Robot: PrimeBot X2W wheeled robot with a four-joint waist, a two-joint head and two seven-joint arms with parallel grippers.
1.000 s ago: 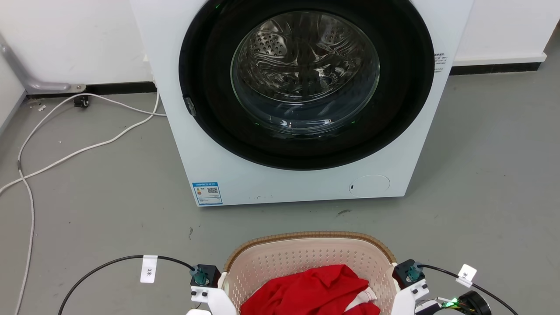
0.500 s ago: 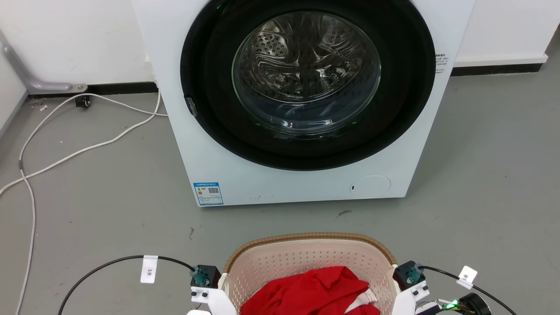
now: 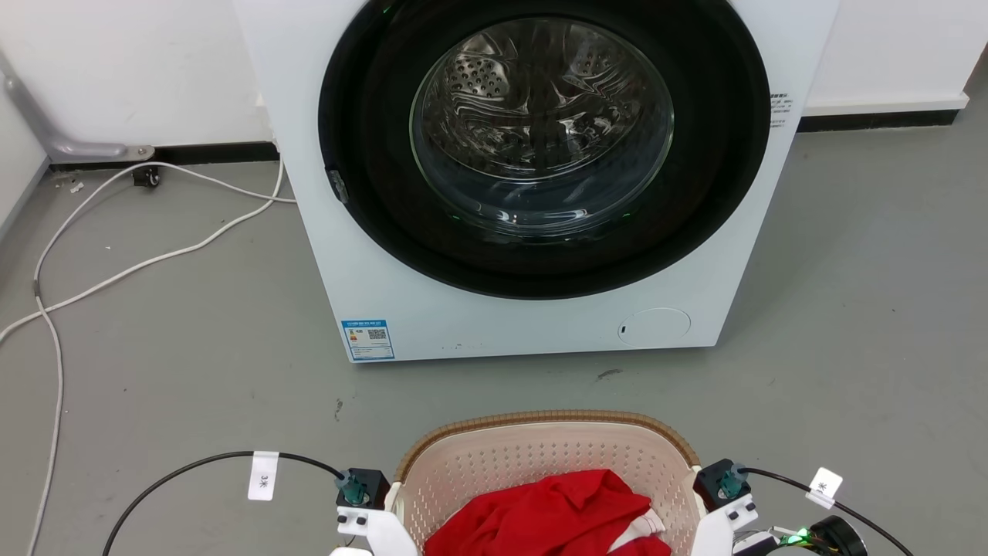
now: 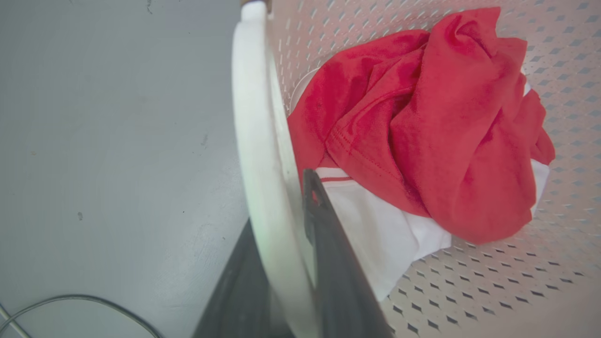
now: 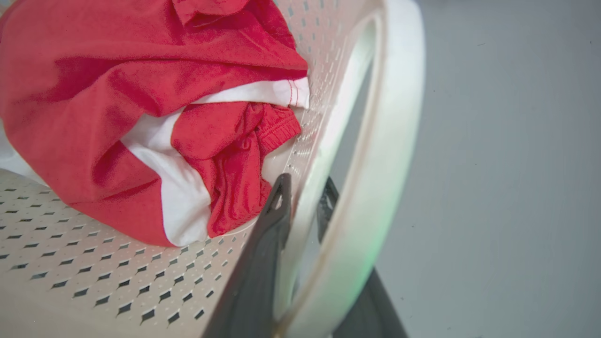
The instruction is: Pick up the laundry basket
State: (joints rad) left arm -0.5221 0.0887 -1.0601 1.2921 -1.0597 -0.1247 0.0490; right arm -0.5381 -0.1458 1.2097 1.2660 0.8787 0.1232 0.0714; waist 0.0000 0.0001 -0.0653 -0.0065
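— Start on the left. What is there?

— White cables point(image 3: 116, 270) trail over the grey floor point(image 3: 154, 371), well apart from the laundry basket point(image 3: 540, 418). The basket is at the bottom middle of the head view, near the front of the washing machine point(image 3: 370, 255) but not touching it.

— And the left gripper point(image 4: 277, 202)?

— Its fingers point(image 4: 328, 244) straddle the basket's left handle point(image 4: 256, 141). One dark finger is inside the basket and the other outside, with the white loop pinched tight between them.

— What lies in the basket?

— A crumpled red garment point(image 4: 422, 131) over a white one point(image 4: 375, 234), resting against the perforated wall just beside the inner finger.

— Now the right side.

— The right gripper point(image 5: 305, 188) mirrors it. One finger point(image 5: 263, 263) is inside against the perforated wall, the other outside, partly seen through the loop of the right handle point(image 5: 389, 141). They are closed narrowly on the basket's side at that handle.

— Is the basket off the floor?

— I cannot tell; its base is hidden.
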